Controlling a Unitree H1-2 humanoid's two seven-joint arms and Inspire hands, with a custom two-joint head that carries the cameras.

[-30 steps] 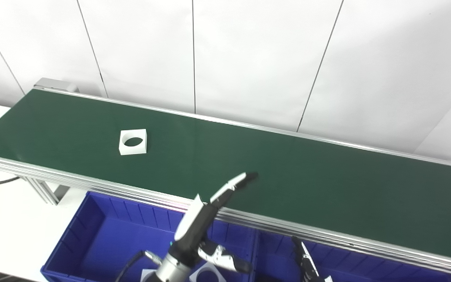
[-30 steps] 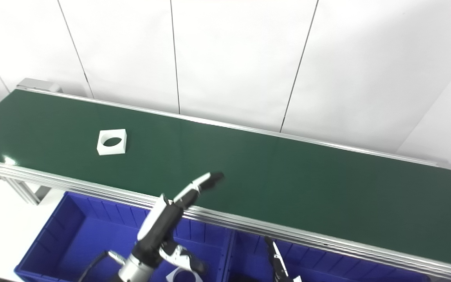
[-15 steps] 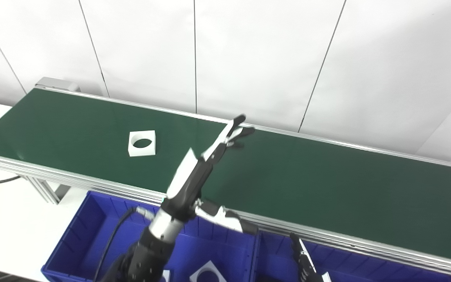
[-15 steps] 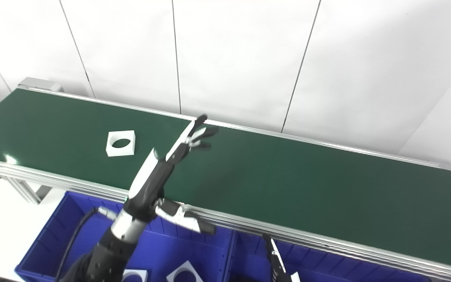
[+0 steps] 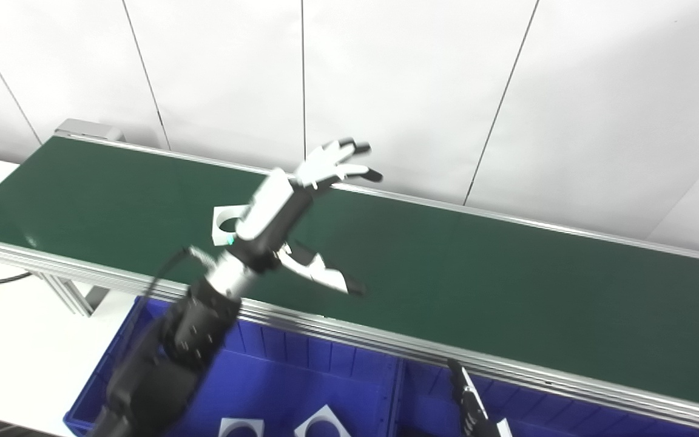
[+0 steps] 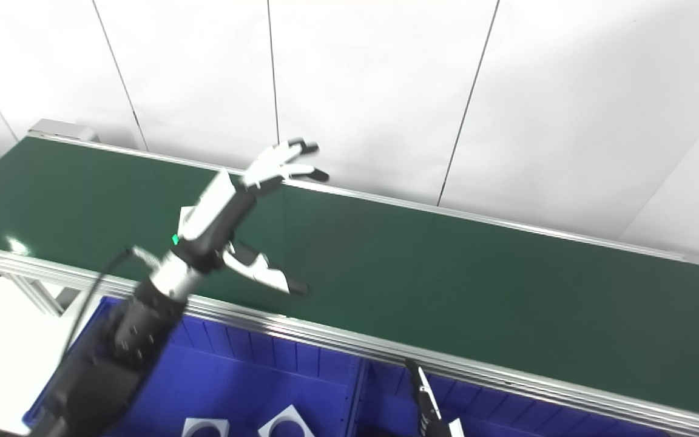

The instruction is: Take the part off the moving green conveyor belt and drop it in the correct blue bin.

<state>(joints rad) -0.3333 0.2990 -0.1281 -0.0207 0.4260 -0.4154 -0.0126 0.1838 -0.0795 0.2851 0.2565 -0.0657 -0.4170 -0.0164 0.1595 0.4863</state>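
A white square part with a round hole lies on the green conveyor belt, left of the middle. My left hand is raised above the belt, open and empty, fingers spread toward the far rail and thumb pointing right. Its palm and wrist hide the part's right half; in the right eye view only a corner of the part shows. Only a few fingertips of my right hand show at the bottom edge, above the right blue bin.
The left blue bin stands below the belt's near rail and holds two white square parts with holes. A divider wall separates the two bins. A white wall stands behind the belt, and a white table lies at the left.
My left hand has risen from the bin edge and swung left and away over the belt, now covering the part. The part has ridden a little to the right.
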